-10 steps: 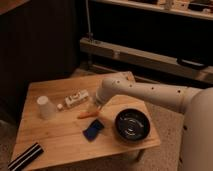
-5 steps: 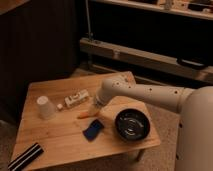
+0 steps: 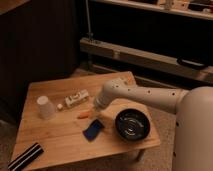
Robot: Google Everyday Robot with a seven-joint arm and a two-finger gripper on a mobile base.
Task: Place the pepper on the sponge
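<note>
On the wooden table (image 3: 55, 137), the small orange-red pepper (image 3: 83, 114) lies just left of my gripper (image 3: 94, 114). My gripper sits at the end of the white arm (image 3: 145, 96), which reaches in from the right. The deep-blue sponge (image 3: 93, 129) lies flat just below the gripper and the pepper, apart from the pepper. The arm's end hides the gripper's tips and whether they touch the pepper.
A dark bowl (image 3: 133, 124) sits right of the sponge. A white printed box (image 3: 76, 98) lies above the pepper, an upturned white cup (image 3: 45, 106) at the left, and a black-and-white striped strip (image 3: 26, 156) at the front left corner. Dark shelving stands behind the table.
The arm's end has dropped slightly towards the pepper and the sponge. The pepper, sponge and other objects stay where they were.
</note>
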